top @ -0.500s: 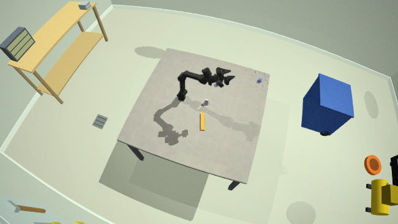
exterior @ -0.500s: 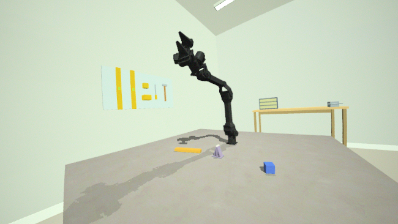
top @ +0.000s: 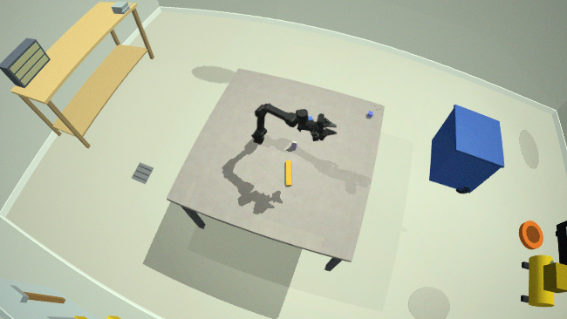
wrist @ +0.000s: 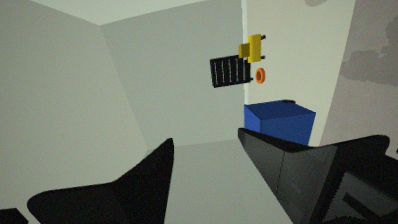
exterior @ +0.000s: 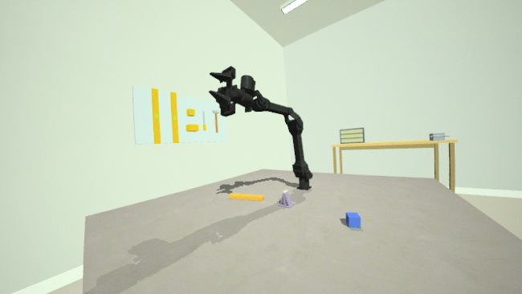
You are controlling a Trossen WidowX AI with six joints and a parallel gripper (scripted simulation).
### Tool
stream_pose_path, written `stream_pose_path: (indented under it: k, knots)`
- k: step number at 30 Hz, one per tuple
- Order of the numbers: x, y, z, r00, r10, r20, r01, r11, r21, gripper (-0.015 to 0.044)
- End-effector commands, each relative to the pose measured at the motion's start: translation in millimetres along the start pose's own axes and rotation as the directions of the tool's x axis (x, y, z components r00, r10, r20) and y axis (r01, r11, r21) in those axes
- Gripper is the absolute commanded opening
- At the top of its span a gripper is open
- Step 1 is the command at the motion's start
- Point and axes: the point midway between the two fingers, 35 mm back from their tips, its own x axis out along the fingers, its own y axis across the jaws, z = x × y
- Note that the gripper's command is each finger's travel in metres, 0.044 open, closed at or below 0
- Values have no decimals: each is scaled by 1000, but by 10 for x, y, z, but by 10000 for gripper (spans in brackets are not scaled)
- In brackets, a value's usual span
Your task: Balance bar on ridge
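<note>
The yellow bar (top: pixel 288 173) (exterior: pixel 246 197) lies flat on the table (top: pixel 209 174) (exterior: pixel 281 257). The small pale purple ridge (top: pixel 294 146) (exterior: pixel 286 199) stands upright on the table beside the bar, apart from it, with nothing on top. My gripper (top: pixel 335 128) (exterior: pixel 210 83) (wrist: pixel 206 137) is open, with nothing between its fingers. It is high above the table, away from both the bar and the ridge. The wrist view shows neither the bar nor the ridge.
A blue cube (exterior: pixel 352 220) sits on the table, on the other side of the ridge from the bar. Another small blue block (top: pixel 370 114) is near a table corner. A large blue cabinet (top: pixel 467 148) (wrist: pixel 280 122) stands on the floor beyond the table.
</note>
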Motion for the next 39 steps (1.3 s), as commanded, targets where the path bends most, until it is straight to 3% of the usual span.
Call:
stream_pose_path:
  k: [1, 9, 17, 28, 39]
  knots:
    - [4, -359, 238, 990, -121, 70, 125, 991, -42, 315]
    - [-153, -1184, 705, 895, -403, 192, 426, 899, -101, 315]
    - [-534, -1946, 1068, 708, -655, 262, 698, 705, -125, 315]
    - [-1329, -2786, 1341, 347, -904, 250, 936, 318, -149, 315]
    - [-2275, -3283, 1347, -61, -992, 113, 969, -86, -232, 315]
